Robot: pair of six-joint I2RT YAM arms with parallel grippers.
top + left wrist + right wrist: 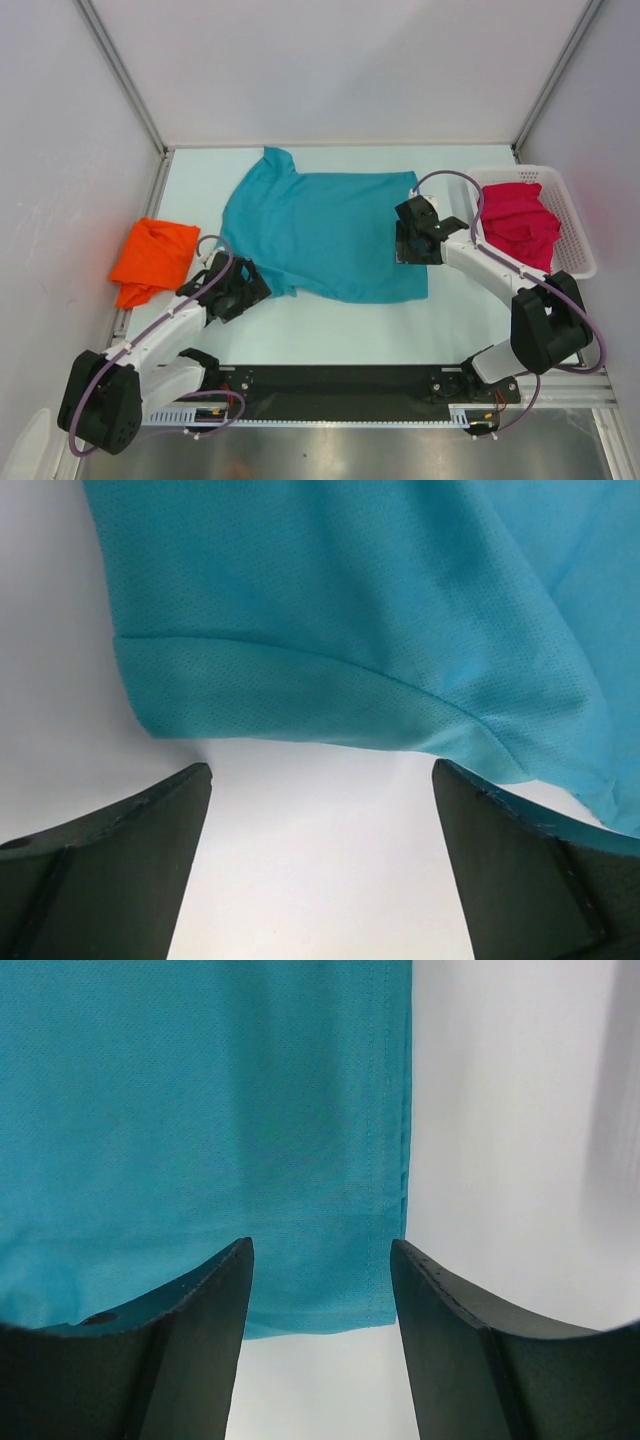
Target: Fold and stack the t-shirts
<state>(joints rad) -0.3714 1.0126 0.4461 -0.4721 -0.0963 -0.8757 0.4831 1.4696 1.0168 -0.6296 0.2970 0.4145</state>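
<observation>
The teal t-shirt (330,235) lies spread flat on the bench (340,325) between the two arms, so the step in hand looks like the start of its fold: taking hold of opposite edges.

The left tool (320,780) stands wide open with only bare bench between its jaws. The shirt's sleeve hem (280,695) lies just ahead of its fingertips, with a slight roll along the edge, and nothing is gripped. The orange t-shirt (153,260) sits bunched well off to this tool's left. I cannot tell whether it is properly folded.

The right tool (320,1250) is also open, jaws apart and holding nothing. It hangs over the shirt's bottom corner (350,1290), so cloth fills the gap ahead of its left finger and bare bench shows ahead of its right finger. The magenta t-shirt (520,222) rests in the white slotted basket (578,228) off to this tool's right, untouched.

The next move probably calls for each tool to come down onto its edge and close on the cloth. The left one needs to advance a little first, since the hem is not yet between its jaws. Thin, limp fabric lying flat may slip out of a shallow pinch, so a finger likely has to get under the hem.
</observation>
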